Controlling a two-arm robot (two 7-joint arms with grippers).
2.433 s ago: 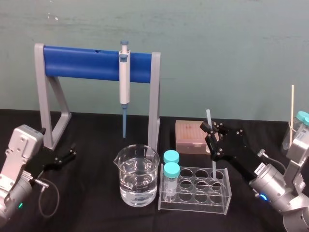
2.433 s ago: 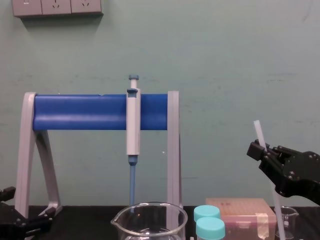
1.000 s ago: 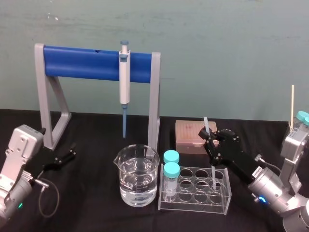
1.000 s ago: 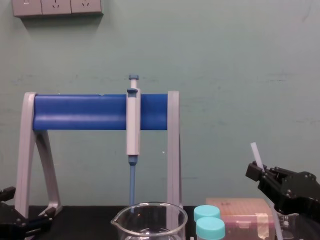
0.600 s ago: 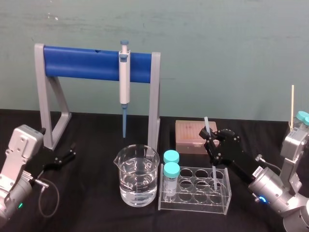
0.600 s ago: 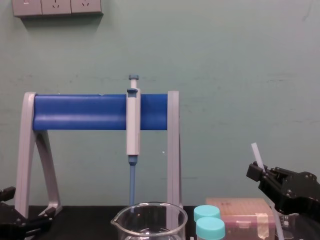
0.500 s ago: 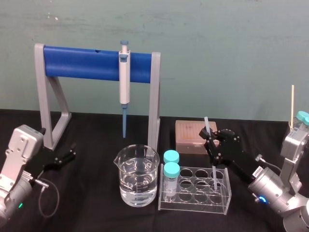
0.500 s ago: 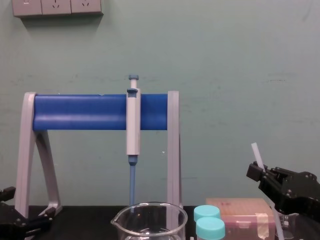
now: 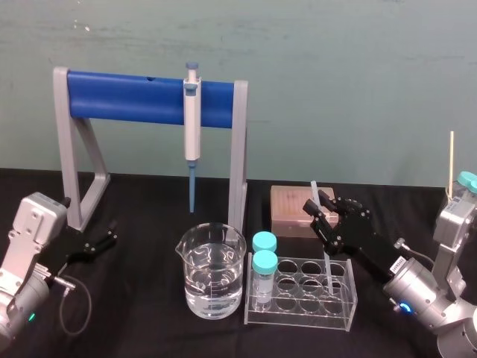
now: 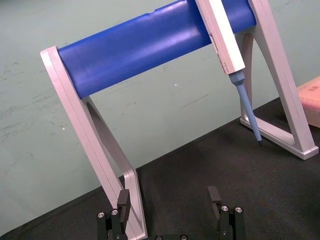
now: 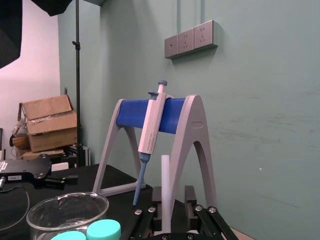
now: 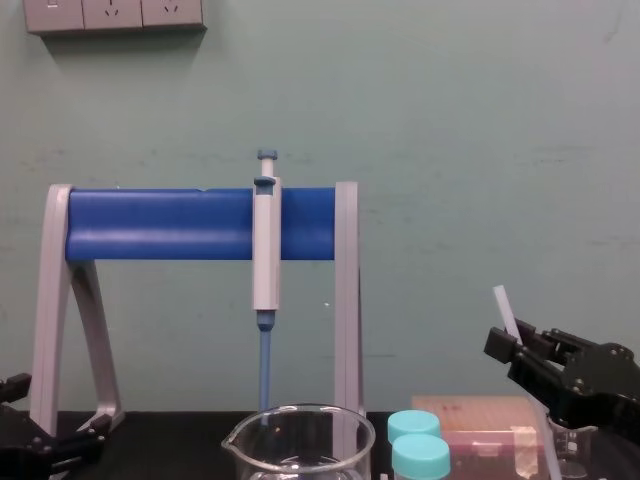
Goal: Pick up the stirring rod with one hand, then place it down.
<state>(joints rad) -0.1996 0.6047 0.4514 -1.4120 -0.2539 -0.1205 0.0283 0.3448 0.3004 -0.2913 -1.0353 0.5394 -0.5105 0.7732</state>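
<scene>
Jaws of the right gripper (image 11: 173,196) stand spread, fingers (image 11: 189,196) on either side of the stirring rod (image 11: 165,177). Rod sits close against one finger, with a gap to the other. Rod near upright, top leaning toward the robot's left, upper end clear above the fingers. Lower end down at the right part of the clear tube rack (image 9: 298,313); seated in a hole or not, cannot tell. Teal-capped vials (image 9: 264,262) at the rack's left end, water beaker (image 9: 212,272) just beside. Pipette (image 9: 193,119) hangs on the blue-barred stand (image 9: 127,97). Left gripper (image 9: 110,233) idle near the stand's left leg, jaws apart.
</scene>
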